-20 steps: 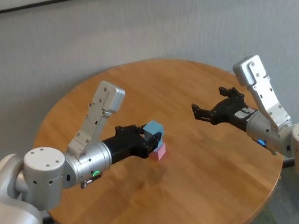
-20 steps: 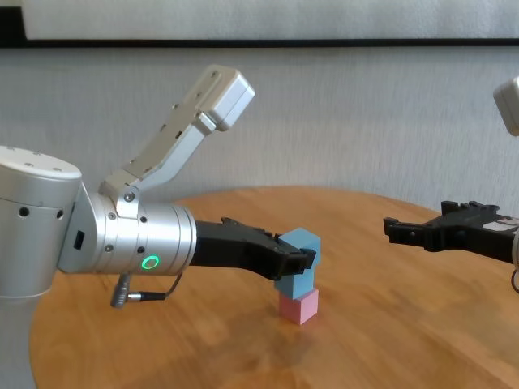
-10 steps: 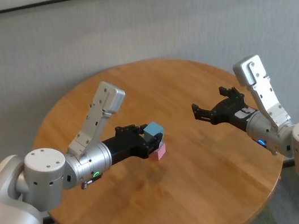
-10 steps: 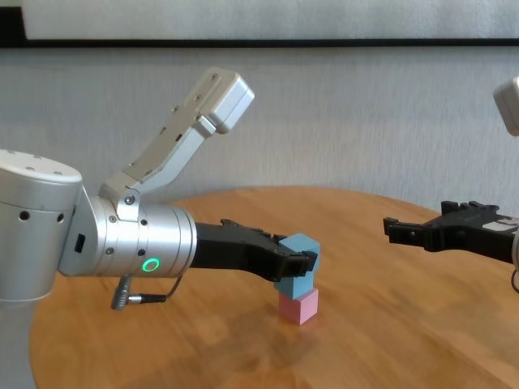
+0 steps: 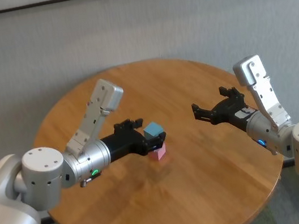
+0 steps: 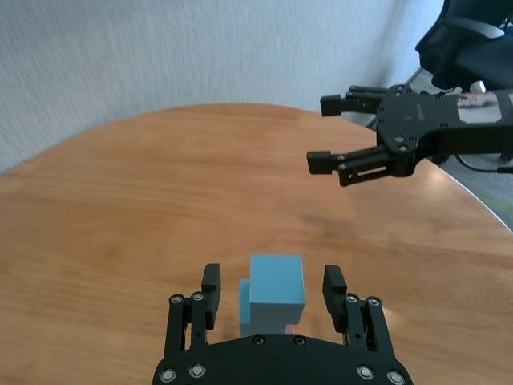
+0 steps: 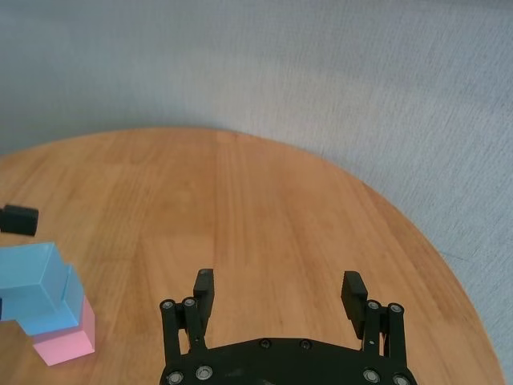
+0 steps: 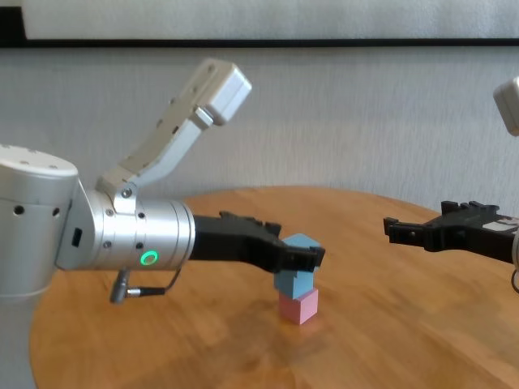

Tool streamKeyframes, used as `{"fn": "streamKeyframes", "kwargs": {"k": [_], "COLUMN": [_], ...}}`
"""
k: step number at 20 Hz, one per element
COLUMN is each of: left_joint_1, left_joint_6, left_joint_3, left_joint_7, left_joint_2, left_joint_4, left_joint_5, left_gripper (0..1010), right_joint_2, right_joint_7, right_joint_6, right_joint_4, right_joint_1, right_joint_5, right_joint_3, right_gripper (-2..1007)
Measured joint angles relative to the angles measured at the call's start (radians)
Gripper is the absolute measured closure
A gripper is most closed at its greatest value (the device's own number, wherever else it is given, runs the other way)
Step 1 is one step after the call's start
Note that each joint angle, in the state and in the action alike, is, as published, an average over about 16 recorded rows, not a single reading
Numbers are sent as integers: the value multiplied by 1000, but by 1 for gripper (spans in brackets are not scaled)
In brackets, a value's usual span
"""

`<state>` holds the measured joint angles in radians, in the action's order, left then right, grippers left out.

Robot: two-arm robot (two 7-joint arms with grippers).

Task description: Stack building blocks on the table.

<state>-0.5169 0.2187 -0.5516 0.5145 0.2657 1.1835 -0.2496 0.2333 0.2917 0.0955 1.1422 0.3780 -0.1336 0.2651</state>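
A stack of three building blocks stands mid-table point(image 5: 208, 188): a pink cube point(image 5: 160, 153) at the bottom, a blue cube point(image 8: 289, 283) on it, and a second blue cube point(image 5: 153, 130) on top, turned a little off square. My left gripper point(image 5: 149, 139) is open around the top blue cube point(image 6: 276, 285), and its fingers point(image 6: 210, 290) stand clear of the cube's sides. My right gripper point(image 5: 211, 111) hovers open and empty to the right of the stack. The right wrist view shows the stack point(image 7: 36, 282) off to one side.
The round wooden table point(image 8: 405, 332) is bare around the stack. Beyond its far edge is a grey wall. A dark office chair point(image 6: 473, 40) stands off the table behind the right arm.
My left gripper has opened and let go of the top blue cube, which stays on the stack. The left arm has lifted slightly. The right arm has not moved.
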Motion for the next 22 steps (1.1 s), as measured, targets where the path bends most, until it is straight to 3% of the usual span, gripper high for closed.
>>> {"fn": "streamKeyframes", "kwargs": {"k": [5, 10, 16, 22], "left_joint_1": [5, 11, 12, 11], "left_joint_6": [-14, -52, -109, -147], "left_joint_3": [14, 51, 99, 133], "left_joint_7": [-23, -46, -62, -61], "left_joint_2": [22, 53, 86, 101], "left_joint_4": [49, 83, 82, 58], "left_joint_5": [3, 8, 12, 6], "left_gripper": [107, 33, 10, 10], "right_joint_2": [0, 0, 0, 0], "right_joint_7": [0, 0, 0, 0], "right_joint_6": [0, 0, 0, 0], "right_joint_4": [0, 0, 0, 0], "right_joint_1": [0, 0, 0, 0], "right_joint_5": [0, 0, 0, 0], "right_joint_3": [0, 0, 0, 0], "right_gripper": [0, 0, 0, 0]}}
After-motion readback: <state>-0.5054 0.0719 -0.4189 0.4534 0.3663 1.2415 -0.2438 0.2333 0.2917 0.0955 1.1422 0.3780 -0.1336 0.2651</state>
